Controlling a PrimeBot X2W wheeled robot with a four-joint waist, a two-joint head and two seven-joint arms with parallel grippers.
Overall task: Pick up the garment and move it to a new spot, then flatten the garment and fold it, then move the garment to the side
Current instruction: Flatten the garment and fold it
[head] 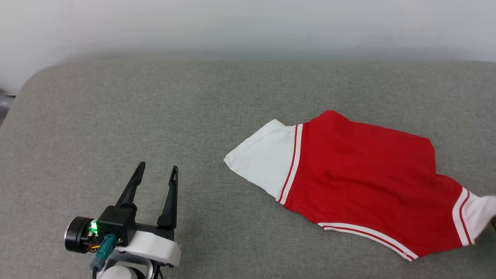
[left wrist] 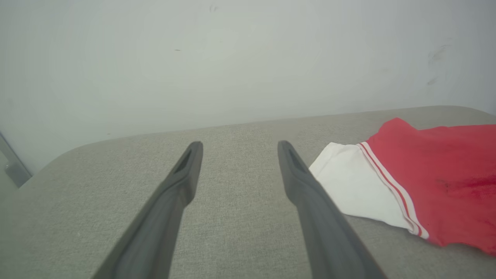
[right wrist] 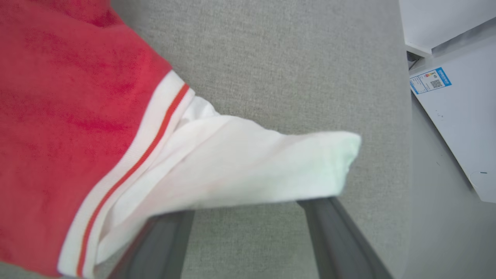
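The garment [head: 360, 182] lies spread on the grey cushion [head: 193, 116] at the right, plain red side up, with no print showing. One white sleeve [head: 263, 157] points left; the other sleeve [right wrist: 248, 166] is at the right edge. That right sleeve is lifted and draped across my right gripper [right wrist: 248, 205], whose fingers [right wrist: 329, 232] stand apart with their tips hidden under the cloth. My left gripper [head: 158, 167] stands open and holds nothing, left of the garment [left wrist: 438, 178] and apart from it. In the left wrist view the left gripper [left wrist: 240, 145] points toward the wall.
A pale wall [head: 248, 27] runs behind the cushion. The cushion's right edge [right wrist: 405, 155] drops to a floor where a white box with a blue label [right wrist: 430, 79] stands. Bare cushion stretches across the left and far side.
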